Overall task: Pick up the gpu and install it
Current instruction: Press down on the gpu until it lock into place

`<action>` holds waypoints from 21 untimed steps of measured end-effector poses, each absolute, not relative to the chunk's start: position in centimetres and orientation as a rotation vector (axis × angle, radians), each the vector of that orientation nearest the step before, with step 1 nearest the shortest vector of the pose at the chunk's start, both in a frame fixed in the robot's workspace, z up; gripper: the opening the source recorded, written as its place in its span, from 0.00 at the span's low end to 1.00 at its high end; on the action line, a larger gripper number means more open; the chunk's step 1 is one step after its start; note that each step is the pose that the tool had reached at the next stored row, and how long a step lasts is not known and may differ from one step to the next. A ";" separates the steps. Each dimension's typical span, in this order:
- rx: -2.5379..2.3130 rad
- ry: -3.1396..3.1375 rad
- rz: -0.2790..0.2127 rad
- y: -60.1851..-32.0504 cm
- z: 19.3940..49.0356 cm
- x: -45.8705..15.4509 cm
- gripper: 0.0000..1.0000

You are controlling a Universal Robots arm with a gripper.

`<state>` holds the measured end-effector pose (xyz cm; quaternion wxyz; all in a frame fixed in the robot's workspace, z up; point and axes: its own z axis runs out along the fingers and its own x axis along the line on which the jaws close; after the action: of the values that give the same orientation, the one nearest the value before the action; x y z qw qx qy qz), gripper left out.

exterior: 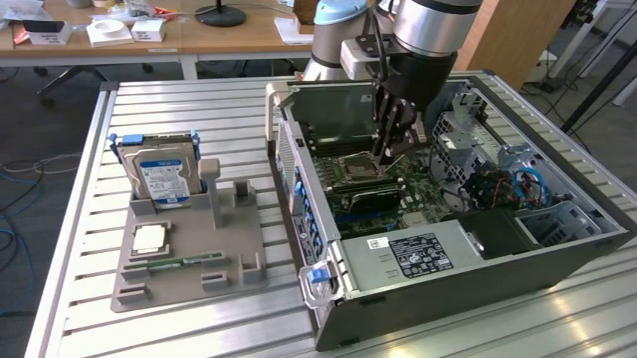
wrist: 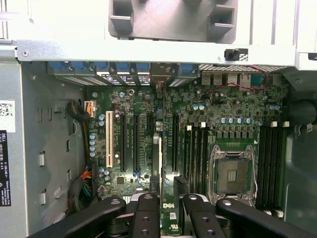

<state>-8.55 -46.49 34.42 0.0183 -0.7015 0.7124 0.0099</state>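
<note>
In the exterior view, the arm reaches down into an open computer case (exterior: 518,246) lying on its side on the slatted metal table (exterior: 179,97). The hand (exterior: 391,145) hangs inside the case, above the motherboard (exterior: 418,190) and close to the open processor socket (exterior: 360,165). Whether anything hangs between its fingers (exterior: 396,127) cannot be made out clearly from this side. A grey power supply with a white label (exterior: 418,253) sits in the near part of the case. On the exterior view's left, a grey holder tray (exterior: 189,253) rests on the table and carries a silver hard drive with a blue label (exterior: 159,175) standing upright, a square processor chip (exterior: 149,237) lying flat and a narrow green memory stick (exterior: 184,261) lying flat in front of it.

In the wrist view, the 2 black fingers (wrist: 143,213) are empty, with only the motherboard seen through the gap between them. The gpu card already stands in the motherboard (wrist: 148,144), in line with the row of long black expansion slots (wrist: 134,144), with a white slot (wrist: 109,139) further off to one side. The empty processor socket (wrist: 233,171) and the memory slots (wrist: 198,148) lie on the other side of the card.
</note>
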 end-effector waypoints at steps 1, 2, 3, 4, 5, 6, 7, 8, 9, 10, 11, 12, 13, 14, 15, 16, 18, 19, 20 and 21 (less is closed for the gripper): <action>-2.179 2.212 0.031 -46.5 34.4 -8.6 0.25; -2.179 2.212 0.031 -46.5 34.4 -8.6 0.25; -2.179 2.212 0.031 -46.5 34.4 -8.6 0.25; -2.179 2.212 0.031 -46.5 34.4 -8.6 0.25; -2.179 2.212 0.031 -46.5 34.4 -8.6 0.25; -2.179 2.212 0.031 -46.5 34.4 -8.6 0.25; -2.179 2.212 0.031 -46.5 34.4 -8.6 0.25; -2.179 2.212 0.031 -46.5 34.4 -8.6 0.25; -2.179 2.212 0.031 -46.5 34.4 -8.6 0.25; -2.179 2.212 0.031 -46.5 34.4 -8.6 0.25; -2.179 2.212 0.031 -46.5 34.4 -8.6 0.25; -2.179 2.212 0.031 -46.5 34.4 -8.6 0.24; -2.179 2.212 0.031 -46.5 34.4 -8.6 0.24; -2.179 2.212 0.031 -46.5 34.4 -8.6 0.18; -2.179 2.212 0.031 -46.5 34.4 -8.6 0.11; -2.178 2.212 0.031 -46.5 34.4 -8.6 0.10; -2.178 2.212 0.031 -46.5 34.4 -8.6 0.10; -2.179 2.212 0.031 -46.5 34.4 -8.6 0.10; -2.179 2.212 0.031 -46.5 34.4 -8.6 0.10; -2.179 2.212 0.031 -46.5 34.4 -8.6 0.10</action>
<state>-8.55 -46.49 34.42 0.0183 -0.7015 0.7124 0.0099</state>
